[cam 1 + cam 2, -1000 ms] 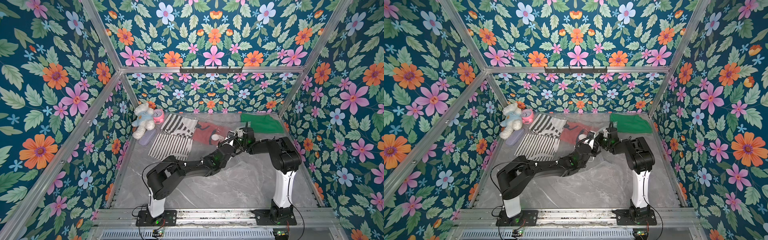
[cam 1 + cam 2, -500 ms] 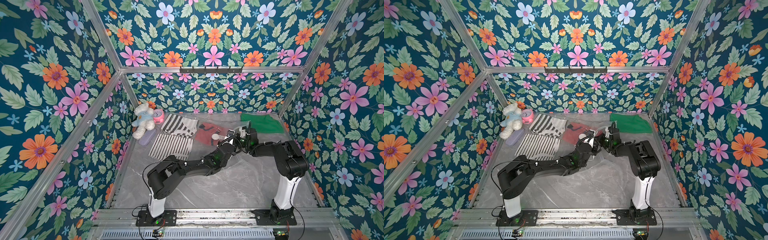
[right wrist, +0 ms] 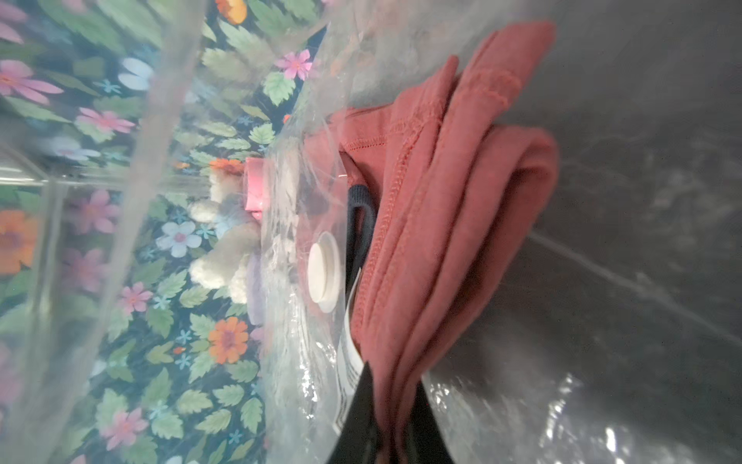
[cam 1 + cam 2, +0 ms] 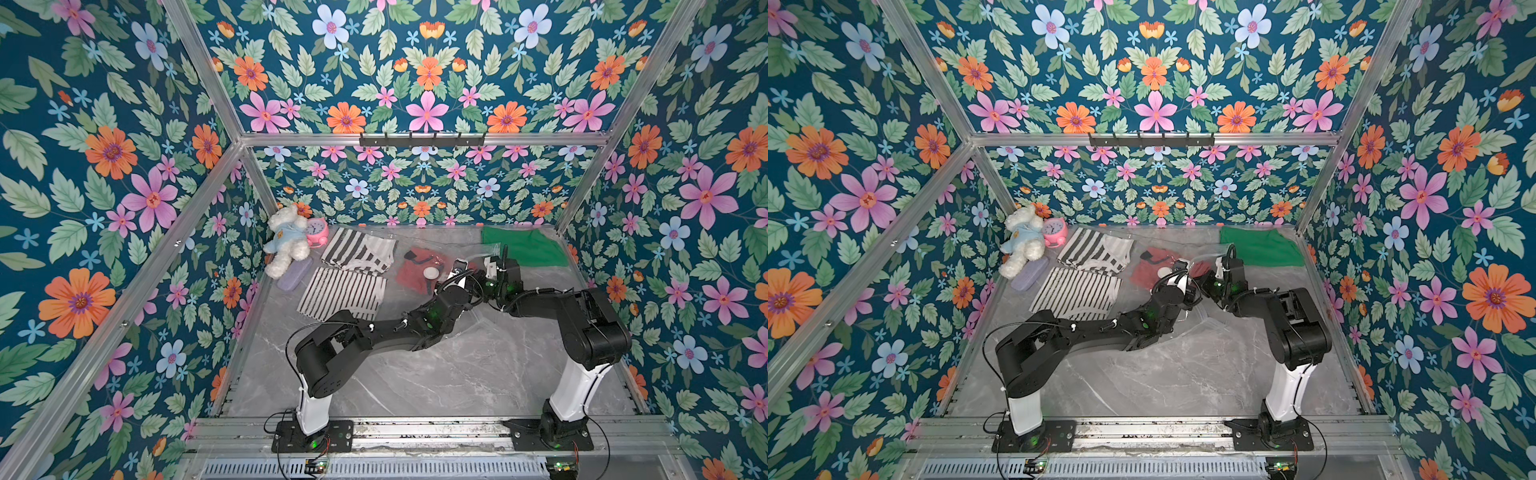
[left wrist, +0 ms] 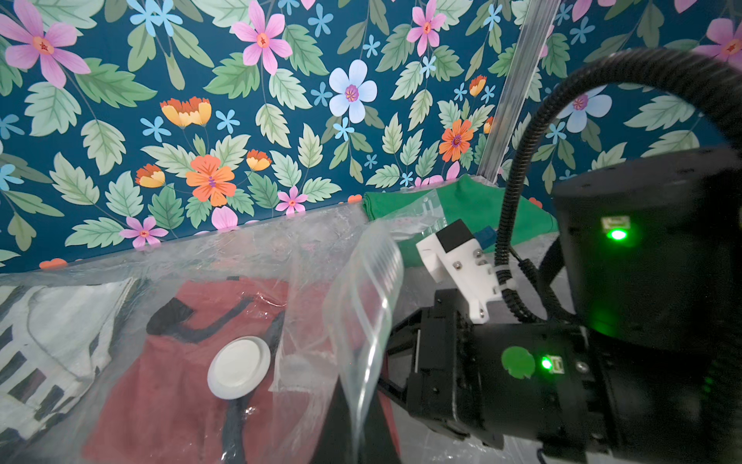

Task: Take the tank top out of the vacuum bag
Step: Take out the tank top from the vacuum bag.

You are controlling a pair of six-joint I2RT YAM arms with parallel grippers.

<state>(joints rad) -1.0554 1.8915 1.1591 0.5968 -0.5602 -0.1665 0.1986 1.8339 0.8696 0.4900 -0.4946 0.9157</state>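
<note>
Pinching a fold of the red tank top (image 3: 441,201) inside the bag, the right gripper (image 3: 391,438) looks set to draw it out. The left gripper (image 4: 456,270), pressed together, seemingly lifts the vacuum bag (image 5: 361,305) by its zip edge to keep it open. The bag lies far on the counter (image 4: 415,374), left of a green cloth (image 4: 523,247). The left fingertips are hidden, and the arms cover the opening from above.

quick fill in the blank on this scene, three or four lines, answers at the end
1. The tank top is ___ in colour.
2. The round valve cap on the vacuum bag is ___.
3. The right gripper is shut on the ___.
4. The plain cloth lying outside the bag is ___.
Missing words: red; white; tank top; green
</note>
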